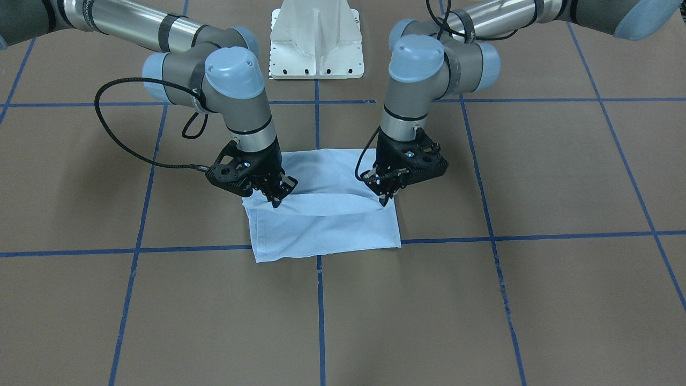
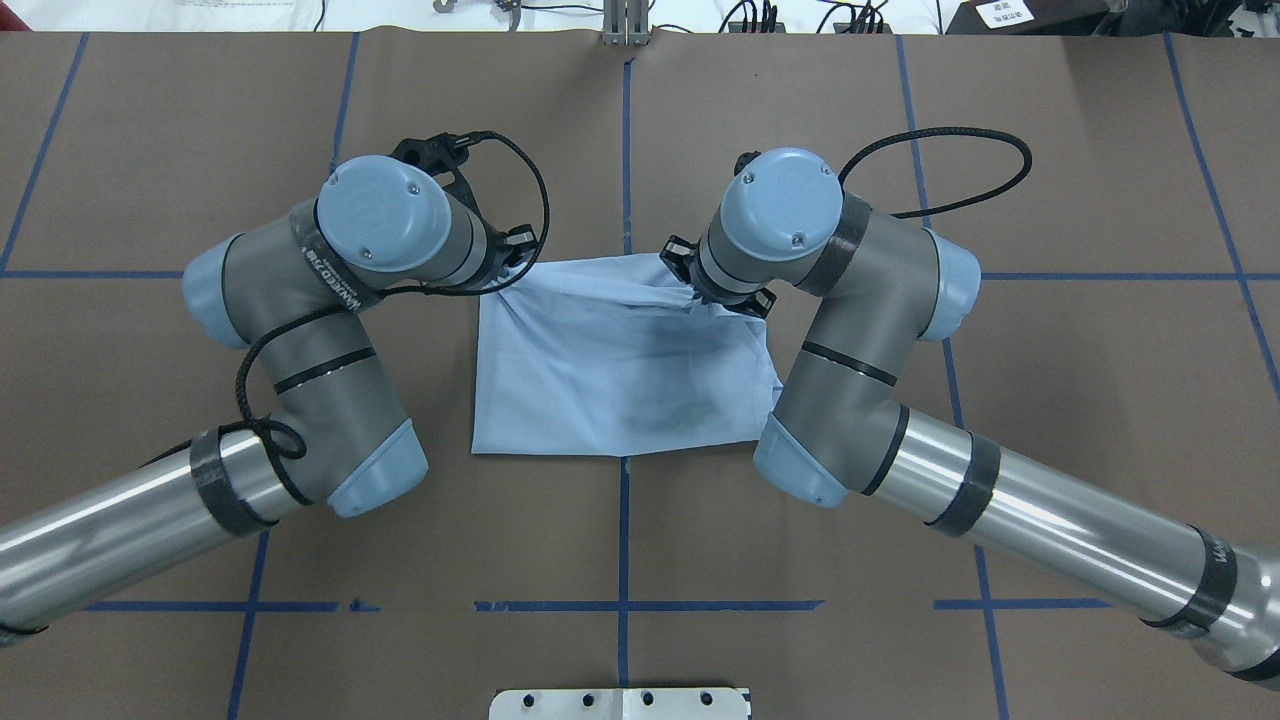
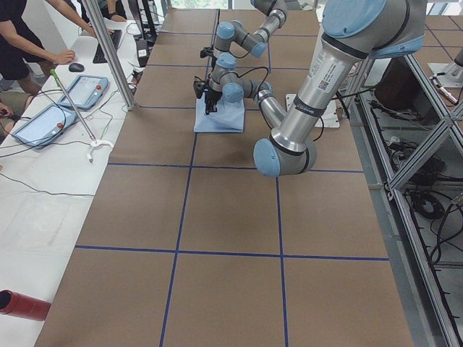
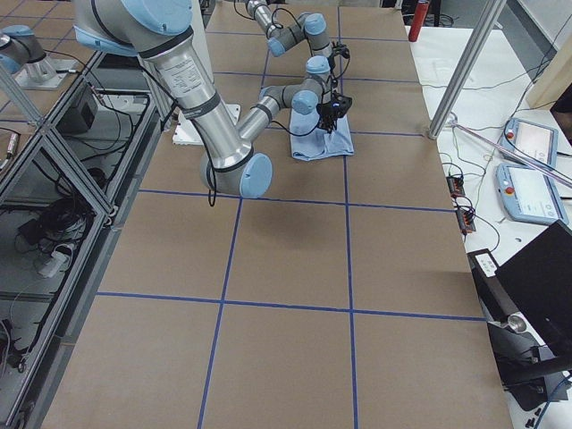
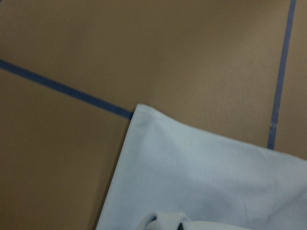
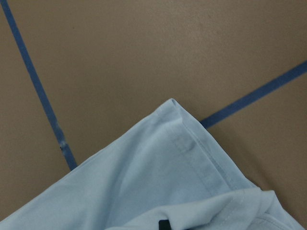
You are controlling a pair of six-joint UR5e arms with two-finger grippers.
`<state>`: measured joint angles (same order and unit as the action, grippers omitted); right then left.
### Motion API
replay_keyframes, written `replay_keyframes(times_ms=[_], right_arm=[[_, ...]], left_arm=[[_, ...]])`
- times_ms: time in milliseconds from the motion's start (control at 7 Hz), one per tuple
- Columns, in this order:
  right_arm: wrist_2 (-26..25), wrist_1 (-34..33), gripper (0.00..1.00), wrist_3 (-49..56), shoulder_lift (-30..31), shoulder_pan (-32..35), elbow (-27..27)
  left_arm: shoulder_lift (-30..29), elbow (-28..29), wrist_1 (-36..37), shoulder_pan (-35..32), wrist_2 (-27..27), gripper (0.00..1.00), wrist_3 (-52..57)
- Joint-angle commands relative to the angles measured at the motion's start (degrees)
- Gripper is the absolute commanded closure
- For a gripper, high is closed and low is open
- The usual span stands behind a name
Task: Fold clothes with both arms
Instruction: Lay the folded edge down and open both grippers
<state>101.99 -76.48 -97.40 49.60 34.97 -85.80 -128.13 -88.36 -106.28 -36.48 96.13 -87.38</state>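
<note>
Lying folded in the middle of the tabletop (image 1: 536, 300), the T-shirt (image 1: 321, 230) looks light and limp, best taken at its corners so it cannot sag, with the left gripper (image 1: 386, 200) and right gripper (image 1: 277, 200) each clamped on its lifted edge.

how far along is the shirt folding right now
Done: the T-shirt already lies as a compact rectangle on the table, with no sleeves showing. In hand: the left gripper and right gripper each have their jaws closed on a raised fold of it, mid-fold. Left: probably lay that fold flat and let go.
</note>
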Motion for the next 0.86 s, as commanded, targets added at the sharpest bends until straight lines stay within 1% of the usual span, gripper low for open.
replay_keyframes(times_ms=[0,143,286,429,571,714], right_arm=[[1.63,4.14,0.00,2.72,-3.35,3.25,7.65],[4.07,4.75,0.00,3.44,-3.89,5.96,7.67],[10.70,4.67,0.00,4.23,-3.81,9.99,7.84],[11.47,4.50,0.00,6.42,-4.24,10.64,7.50],[11.65,3.89,0.00,6.70,-4.77,10.39,7.23],[11.13,1.79,0.00,8.53,-4.69,9.08,6.88]], left_arm=[[-3.52,10.03,-7.18,-2.89,-0.07,0.00,4.66],[-3.71,9.96,-7.27,-3.07,0.10,0.00,6.16],[-3.62,9.96,-7.28,-3.16,0.19,0.00,7.21],[-3.62,9.70,-7.19,-3.60,1.76,0.00,9.75],[-3.18,8.56,-7.01,-6.39,8.21,0.00,13.17],[-1.61,5.77,-6.66,-9.28,11.50,0.00,17.90]])
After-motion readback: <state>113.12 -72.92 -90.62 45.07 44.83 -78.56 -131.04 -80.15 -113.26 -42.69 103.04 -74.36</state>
